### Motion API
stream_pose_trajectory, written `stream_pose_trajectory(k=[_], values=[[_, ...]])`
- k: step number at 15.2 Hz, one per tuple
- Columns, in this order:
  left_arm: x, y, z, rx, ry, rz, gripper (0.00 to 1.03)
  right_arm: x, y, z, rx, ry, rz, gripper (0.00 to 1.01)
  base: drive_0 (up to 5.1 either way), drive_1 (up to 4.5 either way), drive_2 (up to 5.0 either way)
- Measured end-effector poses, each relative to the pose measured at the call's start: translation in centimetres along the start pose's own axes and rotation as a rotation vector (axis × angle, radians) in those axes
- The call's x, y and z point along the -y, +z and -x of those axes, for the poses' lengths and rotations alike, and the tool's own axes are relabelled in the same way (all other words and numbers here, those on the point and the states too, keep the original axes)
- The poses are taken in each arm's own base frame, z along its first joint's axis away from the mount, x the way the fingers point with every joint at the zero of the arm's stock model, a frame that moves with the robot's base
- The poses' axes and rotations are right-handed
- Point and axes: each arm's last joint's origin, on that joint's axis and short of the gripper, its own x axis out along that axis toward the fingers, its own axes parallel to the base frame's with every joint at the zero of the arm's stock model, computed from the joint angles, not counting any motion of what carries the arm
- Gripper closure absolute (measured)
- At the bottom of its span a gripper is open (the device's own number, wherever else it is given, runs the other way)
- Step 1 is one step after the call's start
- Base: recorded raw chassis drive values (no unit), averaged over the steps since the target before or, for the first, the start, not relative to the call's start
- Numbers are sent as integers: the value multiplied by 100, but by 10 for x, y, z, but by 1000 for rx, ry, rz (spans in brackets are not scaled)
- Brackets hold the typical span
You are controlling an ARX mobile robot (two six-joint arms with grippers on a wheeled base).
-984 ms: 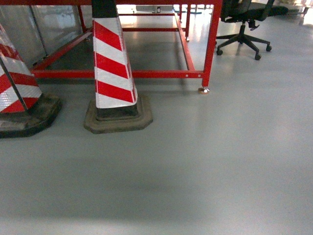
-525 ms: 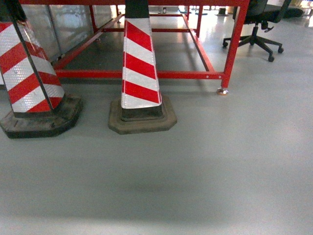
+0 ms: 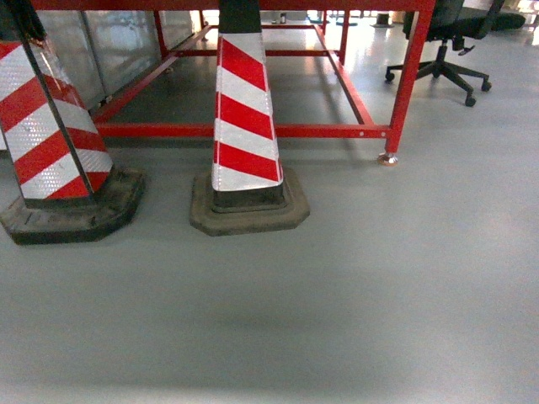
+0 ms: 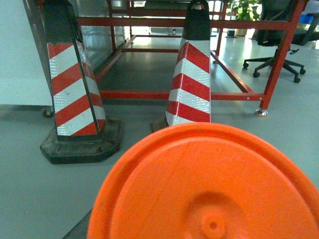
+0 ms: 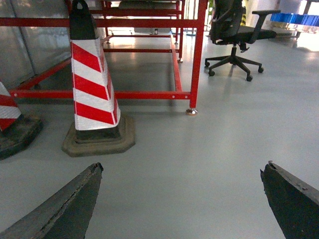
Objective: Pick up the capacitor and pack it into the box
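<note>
Right claw gapes wide, gripping nothing; a red-and-white striped plastic traffic cone stands ahead-left; left claw is closed on an orange round plastic disc

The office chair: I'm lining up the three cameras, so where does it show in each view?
Head: office chair in the top right corner, cropped by the edge.
Left wrist: office chair upper right, behind the red frame's post.
Right wrist: office chair upper right of centre, almost whole.
Shared landmark: the red-and-white striped cone before the red frame.
</note>
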Motion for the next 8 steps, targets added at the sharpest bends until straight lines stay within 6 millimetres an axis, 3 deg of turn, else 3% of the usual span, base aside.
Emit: stream_pose_trajectory(k=[2,8], values=[[0,0,0,0,-1,0,60,0,0,0,0,-1,0,3,0,0,0],[0,0,0,0,-1,0,60,0,0,0,-2,-2,0,3,3,431,-426]])
